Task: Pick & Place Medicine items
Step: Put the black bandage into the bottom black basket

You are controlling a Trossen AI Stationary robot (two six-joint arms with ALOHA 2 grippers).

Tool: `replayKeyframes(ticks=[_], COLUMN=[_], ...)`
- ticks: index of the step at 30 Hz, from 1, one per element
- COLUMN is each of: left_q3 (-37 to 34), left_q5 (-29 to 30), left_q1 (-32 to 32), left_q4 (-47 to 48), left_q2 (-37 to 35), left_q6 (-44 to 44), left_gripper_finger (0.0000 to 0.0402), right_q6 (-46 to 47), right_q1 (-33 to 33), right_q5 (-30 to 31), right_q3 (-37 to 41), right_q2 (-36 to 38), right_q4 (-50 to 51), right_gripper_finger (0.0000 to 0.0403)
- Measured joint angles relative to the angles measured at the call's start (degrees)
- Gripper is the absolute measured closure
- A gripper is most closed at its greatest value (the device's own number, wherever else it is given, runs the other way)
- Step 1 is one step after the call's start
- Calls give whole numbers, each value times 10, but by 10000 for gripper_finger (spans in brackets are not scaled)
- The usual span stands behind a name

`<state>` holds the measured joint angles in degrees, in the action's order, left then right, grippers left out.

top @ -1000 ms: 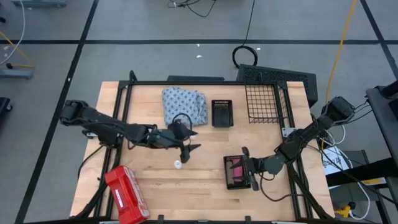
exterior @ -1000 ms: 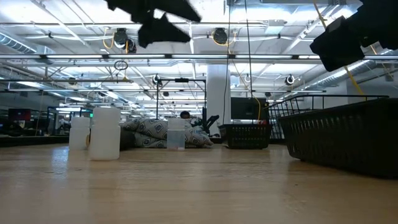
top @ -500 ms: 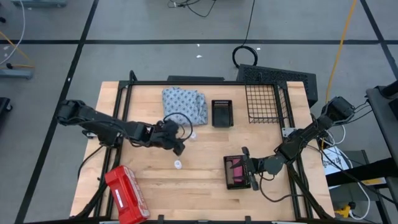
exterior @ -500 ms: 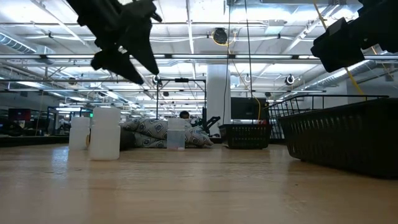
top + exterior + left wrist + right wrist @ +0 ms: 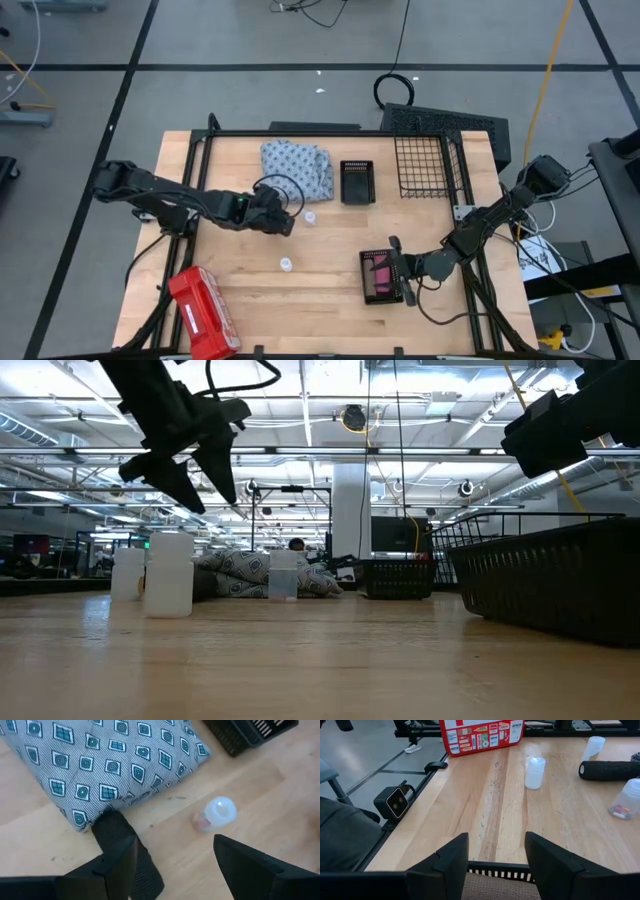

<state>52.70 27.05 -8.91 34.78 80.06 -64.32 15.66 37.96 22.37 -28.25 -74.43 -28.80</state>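
Left gripper (image 5: 172, 865) hovering wide open and empty beside the patterned cloth (image 5: 107, 762), small white bottle (image 5: 216, 813) lying between its fingertips' line, right gripper (image 5: 495, 852) open, gripping nothing, over the black tray (image 5: 380, 278)

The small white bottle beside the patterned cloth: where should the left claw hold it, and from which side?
Grip the small white bottle across its round body, coming down from above. It stands upright and apart from the patterned cloth, with bare wood on both sides for the fingers. The left claw is open nearby.
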Motion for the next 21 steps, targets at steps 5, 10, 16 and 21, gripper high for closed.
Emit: replayKeyframes(ticks=[5,10,16,21], left_q3=[-16,-31,-34,-34], left_q5=[-3,7,10,-19], left_q1=[0,0,0,7], left_q4=[9,6,-19,-21], left_q2=[7,24,70,110], left_q6=[-28,-48,-46,-57], left_gripper_finger=[131,131,131,131], right_q6=[1,1,1,1], right_q1=[0,0,0,0], right_q5=[0,0,0,0], right_q3=[0,0,0,0], right_q2=[0,0,0,0], right_q4=[4,4,4,4], right_gripper_finger=[221,220,220,220])
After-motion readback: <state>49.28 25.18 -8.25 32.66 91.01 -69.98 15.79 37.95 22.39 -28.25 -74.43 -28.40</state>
